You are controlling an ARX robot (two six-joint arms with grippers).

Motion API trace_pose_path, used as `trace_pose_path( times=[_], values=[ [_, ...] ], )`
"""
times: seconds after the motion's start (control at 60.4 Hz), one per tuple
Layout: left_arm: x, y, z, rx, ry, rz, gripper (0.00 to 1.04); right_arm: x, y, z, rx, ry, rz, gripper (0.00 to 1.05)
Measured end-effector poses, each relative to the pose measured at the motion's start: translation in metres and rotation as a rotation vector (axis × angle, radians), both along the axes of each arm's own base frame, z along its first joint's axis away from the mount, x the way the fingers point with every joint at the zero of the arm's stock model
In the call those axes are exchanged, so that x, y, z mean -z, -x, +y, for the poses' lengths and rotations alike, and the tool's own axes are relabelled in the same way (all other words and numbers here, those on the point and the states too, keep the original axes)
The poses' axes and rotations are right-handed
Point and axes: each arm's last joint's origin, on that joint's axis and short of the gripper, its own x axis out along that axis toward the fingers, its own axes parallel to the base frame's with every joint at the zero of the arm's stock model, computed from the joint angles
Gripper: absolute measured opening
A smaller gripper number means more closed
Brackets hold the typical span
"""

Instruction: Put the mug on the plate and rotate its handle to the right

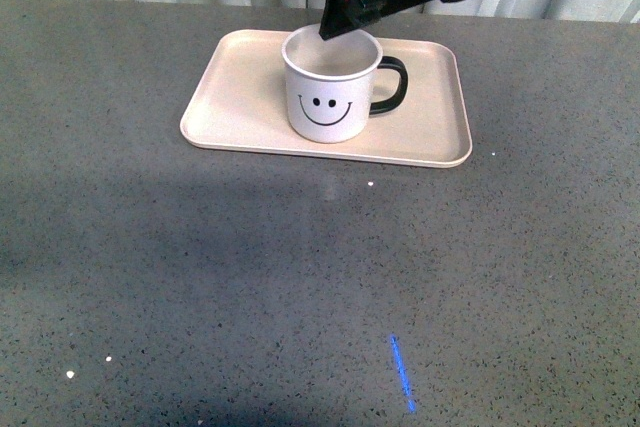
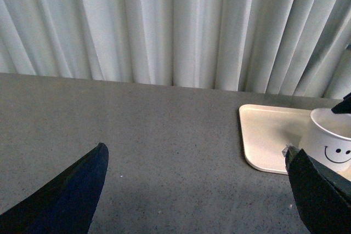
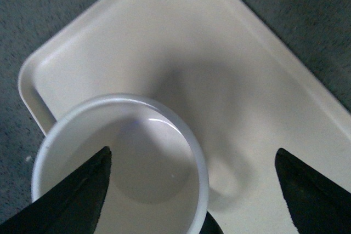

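Note:
The white mug with the black smiley face stands upright on the pale pink-beige plate, near its middle. Its black handle points to the right in the front view. My right gripper is open and empty, hovering just above and behind the mug's rim. In the right wrist view the mug's open rim lies below, between the spread fingers, over the plate. My left gripper is open and empty over bare table, left of the plate and the mug.
The grey speckled table spreads around the plate. A blue mark lies near the front edge. White pleated curtains hang behind the table's far edge.

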Motion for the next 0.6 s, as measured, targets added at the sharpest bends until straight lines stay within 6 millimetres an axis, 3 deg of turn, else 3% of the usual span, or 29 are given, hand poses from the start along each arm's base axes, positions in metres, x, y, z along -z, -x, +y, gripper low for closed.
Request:
trace_pose_path(
  times=[0.066,0.265,0.348,0.431,0.596],
  values=[
    [0.000,0.000,0.000,0.000,0.000,0.000,0.95,-0.015,0.006,-0.003,0.007,-0.031,-0.050,0.97],
    [0.000,0.000,0.000,0.000,0.000,0.000,0.95,-0.052,0.022,-0.011,0.015,-0.069,-0.153,0.95],
    [0.000,0.000,0.000,0.001,0.000,0.000,0.95,-0.050,0.027,-0.015,0.303,-0.027,-0.414,0.83],
    [0.000,0.000,0.000,0.000,0.000,0.000,0.95,-0.035,0.051,-0.028,0.543,-0.109,-0.632,0.69],
    [0.000,0.000,0.000,0.000,0.000,0.000,0.95,-0.025,0.124,-0.055,0.622,-0.262,-0.823,0.40]
  ],
)
